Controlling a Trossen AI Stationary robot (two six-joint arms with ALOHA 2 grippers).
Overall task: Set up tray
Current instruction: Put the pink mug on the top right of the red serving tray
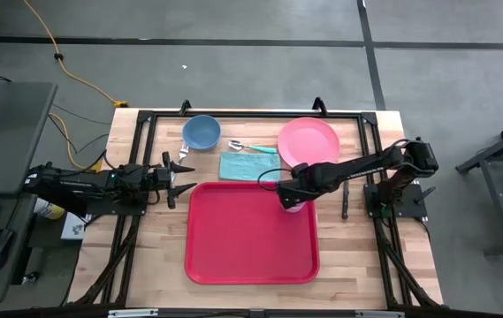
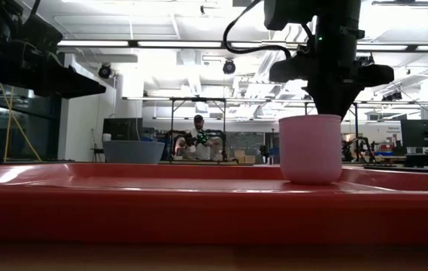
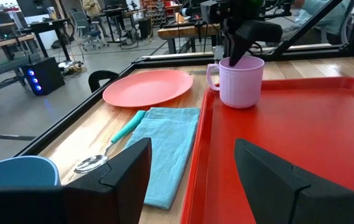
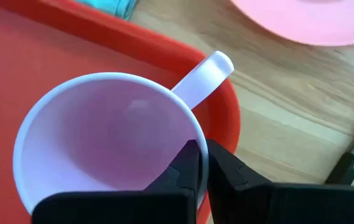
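The large red tray (image 1: 242,243) lies flat in the middle of the table. A pale lilac mug (image 1: 293,205) stands upright on the tray's floor in its far right corner, its handle (image 4: 203,76) pointing out over the tray's rim toward the pink plate. My right gripper (image 4: 200,163) comes down onto the mug from above and is shut on it. My left gripper (image 1: 180,177) waits open beside the tray's far left corner, touching nothing; in its wrist view its fingers (image 3: 133,168) frame the tray and napkin. My right gripper pinches the mug's rim (image 4: 196,138) on the side next to the handle. One finger (image 4: 183,168) is inside the cup and the other (image 4: 229,174) outside its wall. The fingers point down from above. The mug (image 2: 311,149) stands upright with its base on the tray.
Beyond the tray's far edge lie a teal napkin (image 1: 249,165), a teal-handled spoon (image 1: 249,147), a blue bowl (image 1: 201,132) and a round pink plate (image 1: 308,140). A dark knife (image 1: 344,199) lies right of the tray. A black frame (image 1: 260,113) borders the table.
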